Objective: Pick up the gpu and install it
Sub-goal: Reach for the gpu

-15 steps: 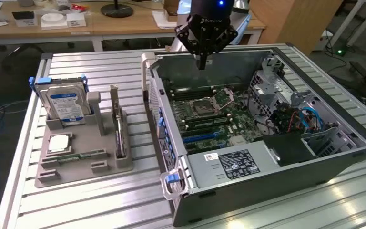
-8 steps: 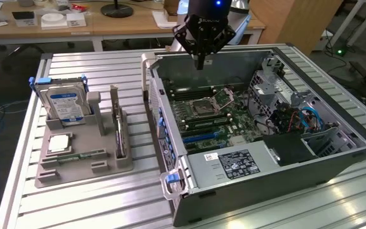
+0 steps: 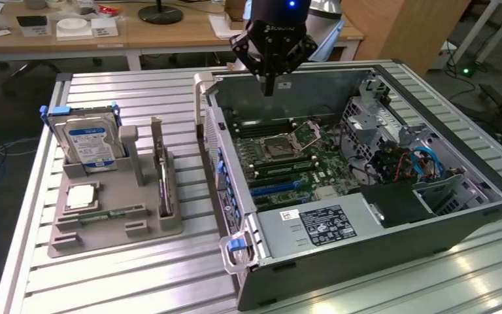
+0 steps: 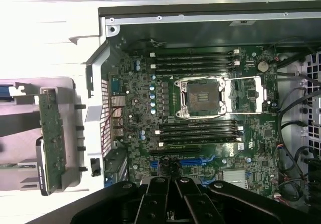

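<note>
The gpu [image 3: 159, 171], a thin green card, stands on edge in a slot of the grey holder [image 3: 116, 226] on the exterior view's left. In the wrist view the gpu [image 4: 51, 133] shows as a green strip with a dark cooler at one end. My gripper [image 3: 269, 89] hangs above the motherboard in the open computer case [image 3: 460, 216], well apart from the gpu. Its fingers are shut with nothing between them. The gripper [image 4: 170, 183] looks straight down on the motherboard [image 4: 140, 113], near the processor socket.
The holder also carries a silver hard drive with a blue label [image 3: 89, 140], a square processor [image 3: 83, 195] and a narrow memory stick [image 3: 112, 214]. The case holds a power supply [image 3: 321, 226], drive cages and cables [image 3: 408, 160]. All stands on a slatted metal table [image 3: 129, 281].
</note>
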Motion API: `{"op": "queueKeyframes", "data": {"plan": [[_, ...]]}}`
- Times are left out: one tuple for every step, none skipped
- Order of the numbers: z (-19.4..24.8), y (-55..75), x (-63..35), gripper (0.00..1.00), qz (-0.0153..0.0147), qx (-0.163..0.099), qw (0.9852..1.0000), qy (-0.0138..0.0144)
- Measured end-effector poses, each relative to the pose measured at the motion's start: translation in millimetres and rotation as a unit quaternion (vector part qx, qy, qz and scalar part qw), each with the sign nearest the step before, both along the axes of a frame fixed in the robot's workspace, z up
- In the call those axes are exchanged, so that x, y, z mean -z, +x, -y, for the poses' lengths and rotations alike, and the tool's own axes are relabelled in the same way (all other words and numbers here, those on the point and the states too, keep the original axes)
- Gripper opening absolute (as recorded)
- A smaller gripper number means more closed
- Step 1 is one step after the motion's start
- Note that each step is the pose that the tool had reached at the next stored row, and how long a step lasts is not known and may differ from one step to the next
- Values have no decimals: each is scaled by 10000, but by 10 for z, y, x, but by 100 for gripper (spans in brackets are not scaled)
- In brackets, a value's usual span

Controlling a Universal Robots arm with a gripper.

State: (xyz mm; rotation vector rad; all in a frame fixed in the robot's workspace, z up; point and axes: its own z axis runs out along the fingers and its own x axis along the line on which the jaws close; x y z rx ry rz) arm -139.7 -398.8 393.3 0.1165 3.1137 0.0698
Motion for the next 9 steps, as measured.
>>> {"op": "queueKeyframes", "data": {"plan": [[0, -13, 0, 11, 0, 0, 10000, 0], [0, -26, 0, 11, 0, 0, 10000, 0], [0, -38, 0, 11, 0, 0, 10000, 0], [0, -49, 0, 11, 0, 0, 10000, 0], [0, -60, 0, 11, 0, 0, 10000, 0], [0, -71, 0, 11, 0, 1, 10000, 0], [0, -82, 0, 11, 0, 0, 10000, 0], [0, -92, 0, 11, 0, 0, 10000, 0], [0, -102, 0, 11, 0, 0, 10000, 0]]}}
